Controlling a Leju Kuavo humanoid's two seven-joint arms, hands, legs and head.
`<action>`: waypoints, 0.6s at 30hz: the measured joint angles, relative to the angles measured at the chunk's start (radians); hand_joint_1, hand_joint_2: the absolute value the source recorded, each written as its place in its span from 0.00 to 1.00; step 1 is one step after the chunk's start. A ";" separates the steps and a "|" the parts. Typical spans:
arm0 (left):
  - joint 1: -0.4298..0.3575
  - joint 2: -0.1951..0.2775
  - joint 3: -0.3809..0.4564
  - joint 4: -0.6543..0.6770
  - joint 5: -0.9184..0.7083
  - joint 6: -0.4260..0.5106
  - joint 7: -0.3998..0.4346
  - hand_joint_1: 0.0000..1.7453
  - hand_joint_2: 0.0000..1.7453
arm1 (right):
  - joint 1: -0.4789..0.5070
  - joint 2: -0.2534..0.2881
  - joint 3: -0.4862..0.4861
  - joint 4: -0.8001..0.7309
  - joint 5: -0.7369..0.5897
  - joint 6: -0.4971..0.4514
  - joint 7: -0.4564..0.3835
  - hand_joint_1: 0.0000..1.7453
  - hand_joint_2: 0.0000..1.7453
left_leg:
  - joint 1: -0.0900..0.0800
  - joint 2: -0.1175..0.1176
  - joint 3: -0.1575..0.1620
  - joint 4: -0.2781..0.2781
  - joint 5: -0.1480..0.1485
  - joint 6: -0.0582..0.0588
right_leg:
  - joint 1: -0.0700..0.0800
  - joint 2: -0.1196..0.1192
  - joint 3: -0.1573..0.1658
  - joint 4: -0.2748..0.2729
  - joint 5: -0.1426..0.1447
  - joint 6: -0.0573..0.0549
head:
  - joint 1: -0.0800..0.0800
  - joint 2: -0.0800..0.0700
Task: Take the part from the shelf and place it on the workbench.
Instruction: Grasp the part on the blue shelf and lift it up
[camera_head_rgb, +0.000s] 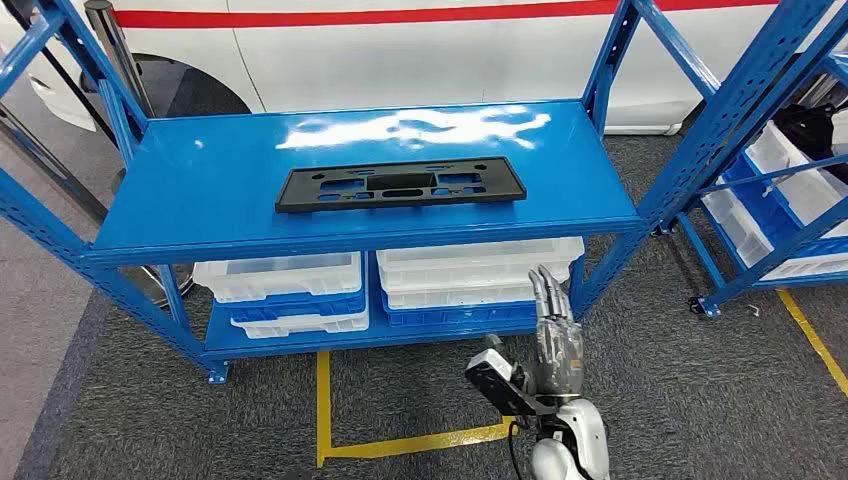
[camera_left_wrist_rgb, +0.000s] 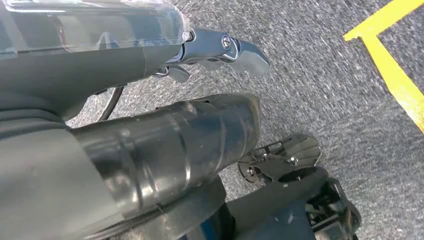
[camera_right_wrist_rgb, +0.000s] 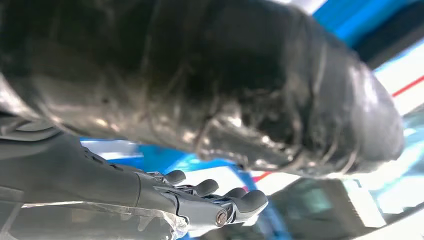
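Observation:
The part (camera_head_rgb: 400, 185) is a flat black rectangular plate with several cut-outs, lying lengthwise on the top board of the blue shelf (camera_head_rgb: 200, 200). My right hand (camera_head_rgb: 555, 340) is raised in front of the shelf's lower right side. It is well below and short of the part, its fingers stretched out and close together, holding nothing. In the right wrist view the same hand (camera_right_wrist_rgb: 210, 150) shows a thick thumb and straight dark fingers (camera_right_wrist_rgb: 220, 197) with blue shelf parts blurred beyond. My left hand (camera_left_wrist_rgb: 150, 90) hangs over the grey carpet with nothing in it.
White and blue bins (camera_head_rgb: 290, 290) fill the shelf's lower level. A second blue rack (camera_head_rgb: 770, 200) with bins stands at the right. A white vehicle with a red stripe (camera_head_rgb: 400, 15) is behind the shelf. Yellow tape (camera_head_rgb: 325, 410) marks the grey carpet.

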 joint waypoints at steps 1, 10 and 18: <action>-0.001 -0.001 -0.001 0.000 -0.002 -0.001 0.000 0.00 0.00 | -0.005 -0.001 0.020 -0.002 0.002 -0.001 0.003 0.00 0.00 | 0.000 0.000 0.000 0.000 0.000 0.000 | 0.000 0.000 0.000 0.000 0.000 0.000 | 0.000 0.000; -0.021 -0.005 -0.022 0.003 -0.034 -0.030 0.007 0.00 0.00 | -0.102 -0.006 0.321 -0.013 -0.025 0.008 0.031 0.00 0.00 | 0.000 0.000 0.000 0.000 0.000 0.000 | 0.000 0.000 0.000 0.000 0.000 0.000 | 0.000 0.000; -0.029 -0.010 -0.030 0.004 -0.052 -0.058 0.013 0.00 0.00 | -0.165 0.000 0.483 -0.010 -0.079 0.042 0.040 0.00 0.00 | 0.000 -0.001 0.000 0.000 0.000 0.000 | 0.000 -0.001 0.000 0.000 0.000 0.000 | 0.000 0.000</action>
